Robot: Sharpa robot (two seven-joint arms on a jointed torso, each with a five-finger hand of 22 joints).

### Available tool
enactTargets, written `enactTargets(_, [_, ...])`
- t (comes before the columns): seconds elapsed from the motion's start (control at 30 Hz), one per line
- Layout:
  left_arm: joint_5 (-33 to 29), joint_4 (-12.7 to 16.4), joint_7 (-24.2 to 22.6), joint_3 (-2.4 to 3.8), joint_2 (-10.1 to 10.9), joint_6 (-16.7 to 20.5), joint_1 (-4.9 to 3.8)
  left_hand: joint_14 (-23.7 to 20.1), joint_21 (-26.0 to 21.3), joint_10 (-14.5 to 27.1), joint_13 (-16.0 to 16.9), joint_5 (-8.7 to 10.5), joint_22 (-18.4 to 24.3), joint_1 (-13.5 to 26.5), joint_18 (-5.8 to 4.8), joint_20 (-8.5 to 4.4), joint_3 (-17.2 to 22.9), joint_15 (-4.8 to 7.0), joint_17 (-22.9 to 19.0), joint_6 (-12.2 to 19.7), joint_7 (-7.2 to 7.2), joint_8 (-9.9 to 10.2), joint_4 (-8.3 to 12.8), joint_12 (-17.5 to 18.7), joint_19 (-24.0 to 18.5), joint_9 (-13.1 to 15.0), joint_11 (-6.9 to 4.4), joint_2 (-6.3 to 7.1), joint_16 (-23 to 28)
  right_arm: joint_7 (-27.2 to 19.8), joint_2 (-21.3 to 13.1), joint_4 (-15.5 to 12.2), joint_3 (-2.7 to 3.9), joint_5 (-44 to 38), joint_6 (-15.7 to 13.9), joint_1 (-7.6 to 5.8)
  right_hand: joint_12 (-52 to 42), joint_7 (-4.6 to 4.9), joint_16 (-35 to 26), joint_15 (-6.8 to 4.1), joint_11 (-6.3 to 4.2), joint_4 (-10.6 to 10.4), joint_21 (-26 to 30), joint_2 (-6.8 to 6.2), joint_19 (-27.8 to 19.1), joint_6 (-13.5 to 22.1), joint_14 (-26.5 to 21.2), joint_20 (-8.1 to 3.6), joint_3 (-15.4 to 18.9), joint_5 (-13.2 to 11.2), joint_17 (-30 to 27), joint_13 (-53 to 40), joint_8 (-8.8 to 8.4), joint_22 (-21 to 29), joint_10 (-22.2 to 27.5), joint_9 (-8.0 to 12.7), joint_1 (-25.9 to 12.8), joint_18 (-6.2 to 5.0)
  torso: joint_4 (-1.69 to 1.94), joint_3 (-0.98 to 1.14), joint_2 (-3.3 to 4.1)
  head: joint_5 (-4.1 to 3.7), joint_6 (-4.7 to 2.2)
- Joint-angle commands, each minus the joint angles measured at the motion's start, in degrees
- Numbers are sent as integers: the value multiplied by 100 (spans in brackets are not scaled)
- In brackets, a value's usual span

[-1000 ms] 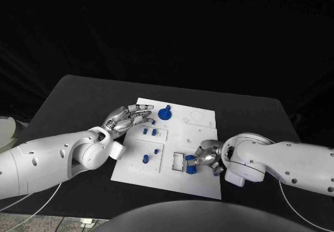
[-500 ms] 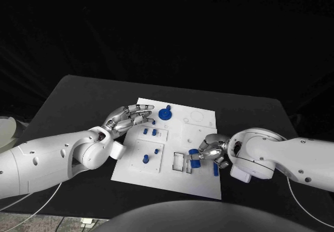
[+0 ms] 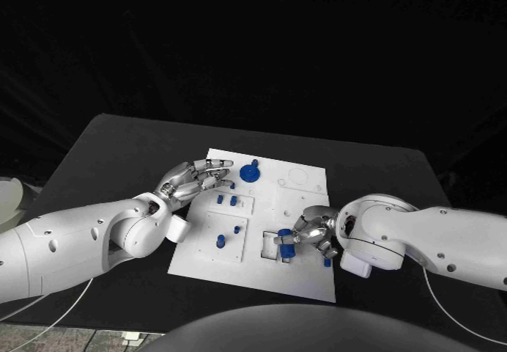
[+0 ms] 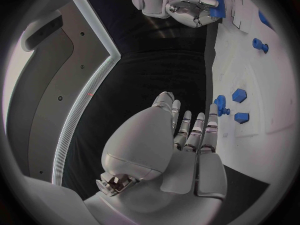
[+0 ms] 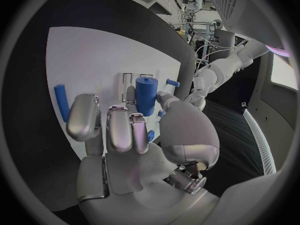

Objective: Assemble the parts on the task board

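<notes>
The right hand [image 3: 306, 233] grips a blue cylinder [image 3: 286, 243] over the near-right part of the task board [image 3: 301, 279], at the rectangular slots [image 3: 270, 244] cut into the plate. In the right wrist view the cylinder [image 5: 145, 95] stands roughly upright between the thumb and the other fingers, its lower end at one slot; whether it has entered the slot I cannot tell. A second blue peg [image 5: 60, 102] lies loose on the board just beside that hand.

The left hand [image 3: 194, 180] hovers over the board's far-left edge, fingers apart and holding nothing, near the blue round knob [image 3: 249, 173]. Several small blue parts [image 3: 226, 199] stand in the board's left half, and more [image 3: 220, 240] sit in the square recess nearer the robot.

The cylinder looks like rigid, light plastic with a smooth wall, so it will likely keep its shape under pressure but could slip or tilt if pinched too near one end. Taking it around the middle of its side, with the lower end left free, seems best for lining it up with the slot. The board itself is thin and light and may slide on the tabletop [image 3: 116, 147] if pushed sideways, so lowering the left hand to its edge looks useful for steadying it.
</notes>
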State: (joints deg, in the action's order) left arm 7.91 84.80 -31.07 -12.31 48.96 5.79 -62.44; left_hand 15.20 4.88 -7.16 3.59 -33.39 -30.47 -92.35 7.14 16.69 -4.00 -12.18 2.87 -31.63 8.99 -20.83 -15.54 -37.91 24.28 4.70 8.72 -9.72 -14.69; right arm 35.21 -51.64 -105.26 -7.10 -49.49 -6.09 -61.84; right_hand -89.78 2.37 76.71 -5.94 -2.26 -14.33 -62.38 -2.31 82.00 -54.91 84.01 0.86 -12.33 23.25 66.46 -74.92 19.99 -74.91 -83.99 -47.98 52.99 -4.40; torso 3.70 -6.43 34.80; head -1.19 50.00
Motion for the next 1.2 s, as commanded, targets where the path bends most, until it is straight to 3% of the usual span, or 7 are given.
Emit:
enactTargets(0.03, [0,11,-31,5,-11,-118,3,-6,1,1,1,-30,9,-61,-16,-4,32,-36,6,9,28,35,-7,-11,46,-5,46,3,-29,51,58,54,1,75,178,29,-22,2,-43,56,46,-56,41,7,-39,51,165,9,10,-94,-35,-1508,-20,-722,-601,17,-61,-115,-2,4,2,1,0])
enactTargets(0.63, [0,-1,-21,6,-33,-149,4,-8,1,-1,0,-45,14,-81,-19,-5,60,-37,6,7,35,37,10,-4,48,-6,52,4,-29,67,312,281,1,59,212,95,4,68,-187,98,101,-182,219,88,-54,279,147,45,174,-463,-221,-1485,-107,-666,-583,92,-192,-137,3,3,-3,-13,0])
enactTargets(1.03, [0,-12,-15,6,-43,-164,4,-11,1,-1,0,-52,18,-93,-20,-5,76,-38,5,7,39,39,20,1,47,-7,56,4,-28,74,357,321,2,37,293,98,19,95,-237,115,124,-218,283,136,-23,386,165,63,458,-1141,-268,-1471,-106,-648,-574,152,-477,-140,-6,3,4,9,0])
enactTargets(1.2, [0,-22,-7,6,-58,-177,5,-13,0,0,0,-54,19,-97,-21,-5,82,-39,5,6,40,40,23,5,47,-8,58,4,-27,75,364,323,2,35,323,98,8,96,-247,116,124,-222,279,149,-10,395,167,63,556,-1234,-277,-1481,-95,-651,-582,163,-567,-138,-2,5,5,8,0])
